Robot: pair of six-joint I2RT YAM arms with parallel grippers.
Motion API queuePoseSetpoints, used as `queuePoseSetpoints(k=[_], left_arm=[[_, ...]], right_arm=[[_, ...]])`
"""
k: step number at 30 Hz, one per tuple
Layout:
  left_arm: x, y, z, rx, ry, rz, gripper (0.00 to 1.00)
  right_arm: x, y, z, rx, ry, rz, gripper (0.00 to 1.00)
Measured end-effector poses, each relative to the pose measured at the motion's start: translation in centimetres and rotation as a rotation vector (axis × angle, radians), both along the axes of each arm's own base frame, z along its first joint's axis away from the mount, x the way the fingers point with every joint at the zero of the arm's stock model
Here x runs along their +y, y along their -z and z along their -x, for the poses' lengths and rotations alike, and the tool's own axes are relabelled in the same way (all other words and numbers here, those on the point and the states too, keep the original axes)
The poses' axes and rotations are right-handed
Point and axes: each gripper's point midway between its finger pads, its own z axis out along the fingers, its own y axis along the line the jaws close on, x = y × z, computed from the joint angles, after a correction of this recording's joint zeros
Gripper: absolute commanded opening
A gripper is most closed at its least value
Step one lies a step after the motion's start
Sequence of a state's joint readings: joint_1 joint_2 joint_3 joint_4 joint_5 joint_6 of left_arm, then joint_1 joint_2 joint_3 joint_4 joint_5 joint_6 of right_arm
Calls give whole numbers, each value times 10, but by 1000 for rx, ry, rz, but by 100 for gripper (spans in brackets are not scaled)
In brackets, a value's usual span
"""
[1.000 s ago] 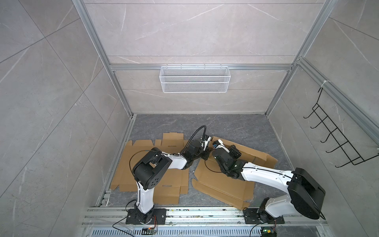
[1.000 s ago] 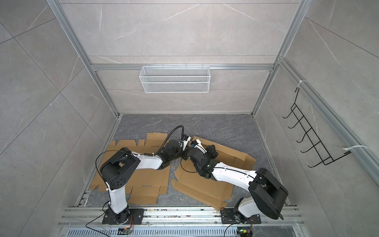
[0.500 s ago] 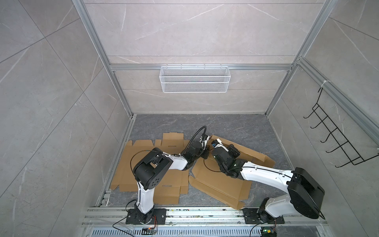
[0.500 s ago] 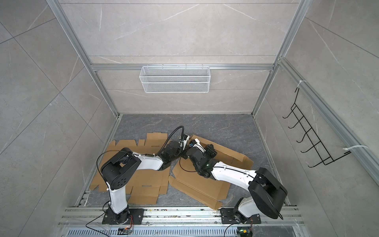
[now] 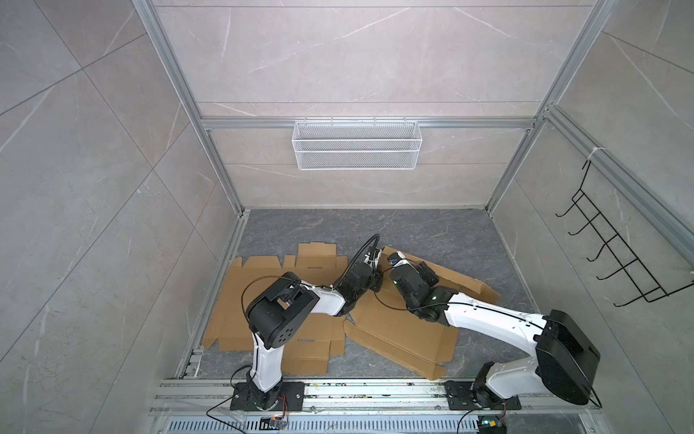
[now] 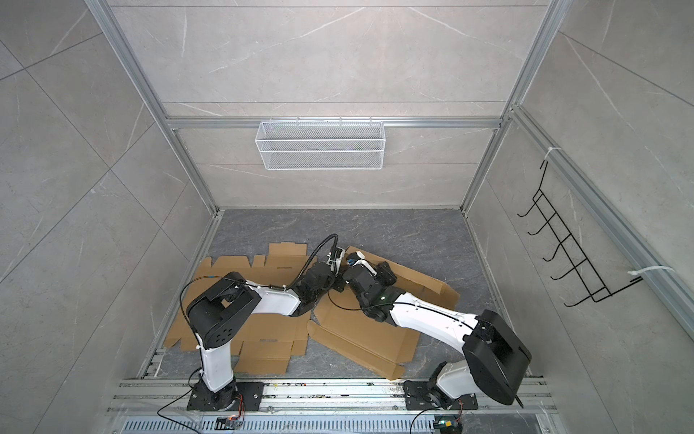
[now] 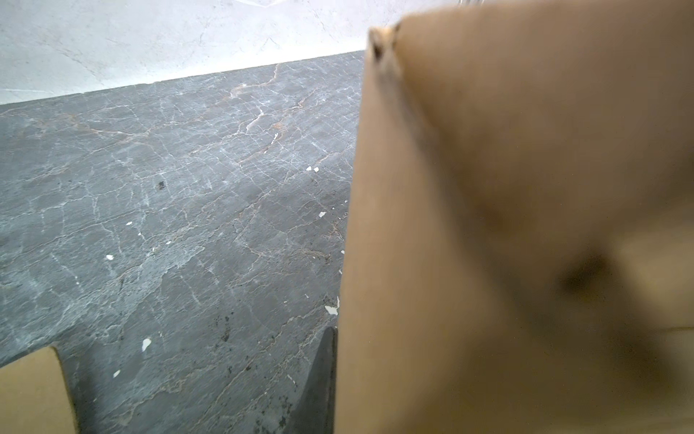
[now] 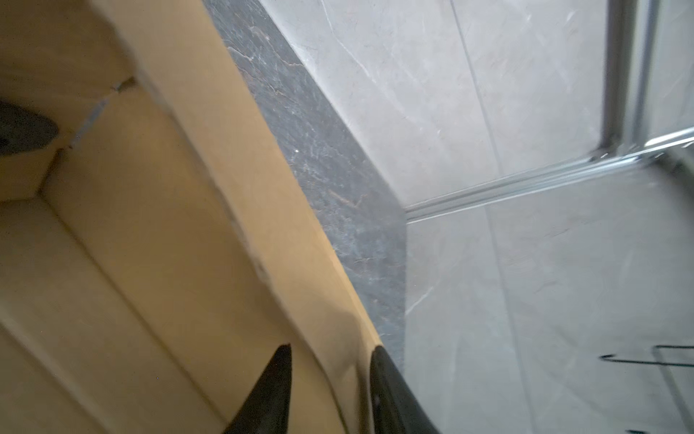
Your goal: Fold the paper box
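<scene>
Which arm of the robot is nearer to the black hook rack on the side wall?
Right. The right arm stands on the side of the black hook rack, near its wall; the left arm stands by the opposite wall.

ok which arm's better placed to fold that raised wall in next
Probably right: the right tool is open, straddling the raised wall of the paper box, while the left tool looks clamped on the corner flap, steadying it.

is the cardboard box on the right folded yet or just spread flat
mostly spread: the right cardboard box lies flat on the floor; only its far edge flap is raised.
</scene>
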State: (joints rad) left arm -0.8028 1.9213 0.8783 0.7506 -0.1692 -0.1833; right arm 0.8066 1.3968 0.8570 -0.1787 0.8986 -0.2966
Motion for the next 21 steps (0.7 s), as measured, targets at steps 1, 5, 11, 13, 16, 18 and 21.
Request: queuePoseSetpoints(k=[1, 5, 11, 13, 16, 18, 21], left_arm=[[0, 0, 1, -4, 2, 4, 3], [2, 0, 2, -15, 6, 11, 3], [4, 0, 3, -25, 1, 14, 3], [4, 0, 3, -28, -2, 15, 4], [6, 0, 3, -32, -4, 19, 4], [6, 0, 4, -35, -6, 22, 4], [7, 0, 4, -37, -10, 26, 5]], right_arm=[[2, -1, 1, 16, -16, -37, 53], [10, -6, 8, 86, -79, -181, 57], [34, -33, 17, 200, -183, -470, 60], [44, -48, 16, 225, -195, -595, 59], [48, -69, 10, 242, -156, -766, 55], [49, -84, 1, 252, -104, -868, 53], [56, -96, -16, 277, -43, -947, 52]])
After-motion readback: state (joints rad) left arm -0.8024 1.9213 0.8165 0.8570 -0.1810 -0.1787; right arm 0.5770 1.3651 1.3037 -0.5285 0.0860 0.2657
